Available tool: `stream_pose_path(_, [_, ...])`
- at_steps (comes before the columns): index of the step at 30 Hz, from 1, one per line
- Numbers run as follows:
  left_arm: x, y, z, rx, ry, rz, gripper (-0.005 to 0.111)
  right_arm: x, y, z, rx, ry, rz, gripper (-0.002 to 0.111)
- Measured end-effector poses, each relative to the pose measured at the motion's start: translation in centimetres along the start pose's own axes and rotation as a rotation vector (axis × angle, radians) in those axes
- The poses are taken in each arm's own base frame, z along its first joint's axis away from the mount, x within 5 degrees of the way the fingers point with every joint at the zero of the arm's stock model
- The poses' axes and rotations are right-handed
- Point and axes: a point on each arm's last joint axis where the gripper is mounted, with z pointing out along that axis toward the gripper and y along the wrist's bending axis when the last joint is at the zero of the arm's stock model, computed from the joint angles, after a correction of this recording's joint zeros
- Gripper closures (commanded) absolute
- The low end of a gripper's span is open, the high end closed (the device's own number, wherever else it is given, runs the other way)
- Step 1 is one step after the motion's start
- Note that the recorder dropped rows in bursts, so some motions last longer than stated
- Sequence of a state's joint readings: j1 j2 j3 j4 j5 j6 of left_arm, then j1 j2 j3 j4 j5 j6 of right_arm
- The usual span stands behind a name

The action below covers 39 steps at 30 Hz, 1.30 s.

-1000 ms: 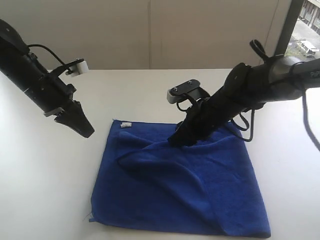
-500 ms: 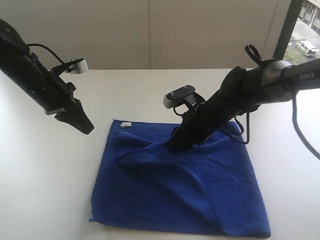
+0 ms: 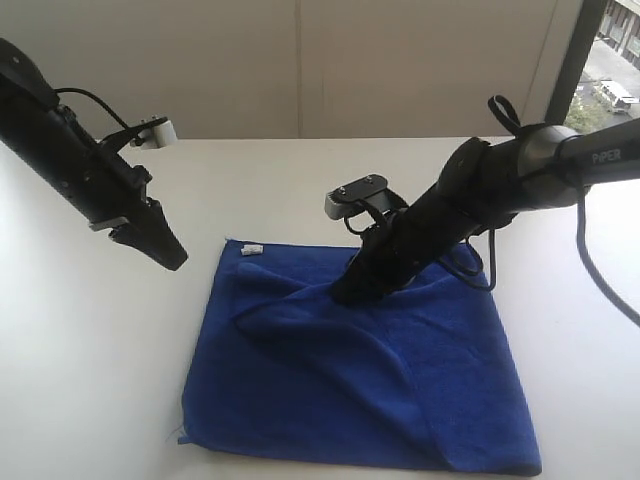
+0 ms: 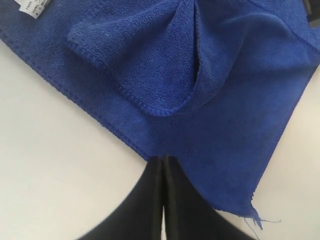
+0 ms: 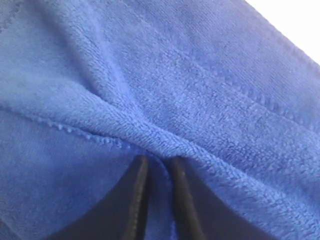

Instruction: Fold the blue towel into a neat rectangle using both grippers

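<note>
The blue towel (image 3: 380,380) lies rumpled on the white table (image 3: 90,380), with its white tag (image 3: 252,249) at the far left corner. A raised fold runs across its far half. My right gripper (image 3: 343,293) reaches down to that fold and is closing on it; blue plush fills the gap between its fingers (image 5: 159,161). My left gripper (image 3: 175,262) hangs above the table just left of the towel's far left corner, apart from the cloth. Its fingers are pressed together with nothing between them (image 4: 162,159), over the towel's edge (image 4: 225,100).
A beige wall (image 3: 300,70) rises behind the table's far edge, and a dark window frame (image 3: 572,50) stands at the back right. A black cable (image 3: 490,265) loops off the right arm over the towel's far right corner. Loose threads (image 4: 257,219) trail from a near corner.
My right gripper has shifted slightly to the left and lower, staying on the towel's fold. The left arm has barely moved.
</note>
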State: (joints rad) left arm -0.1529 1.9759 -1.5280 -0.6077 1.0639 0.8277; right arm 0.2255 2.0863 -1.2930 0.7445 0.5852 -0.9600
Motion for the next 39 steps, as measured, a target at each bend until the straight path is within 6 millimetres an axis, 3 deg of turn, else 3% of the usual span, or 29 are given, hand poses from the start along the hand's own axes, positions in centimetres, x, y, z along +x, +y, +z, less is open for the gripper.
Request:
stream_pose_path(14, [0.0, 0.0, 0.0, 0.0, 0.0, 0.071, 0.107, -1.0, 0.7, -2.1, -0.002, -0.037, -0.027, 0.108])
stream_pose_path(22, [-0.3, 0.4, 0.0, -0.053, -0.026, 0.281, 0.107, -1.7, 2.1, -7.2, 0.052, -0.012, -0.079, 0.108])
stream_pose_path(29, [-0.5, 0.5, 0.0, -0.069, -0.038, 0.728, 0.106, -1.4, 3.4, -12.9, 0.152, 0.053, -0.069, 0.108])
stream_pose_path(32, [-0.9, 0.2, 0.0, -0.068, -0.083, 0.859, 0.095, -1.5, 4.2, -15.8, 0.212, 0.021, -0.059, 0.108])
stream_pose_path(37, [-1.4, 0.7, 1.2, -0.035, -0.183, 1.01, 0.058, -1.6, 5.5, -19.5, 0.258, -0.066, -0.058, 0.108])
stream_pose_path(39, [-1.3, 1.2, 2.1, -0.015, -0.208, 0.999, 0.049, -1.6, 5.8, -20.2, 0.267, -0.085, -0.059, 0.108])
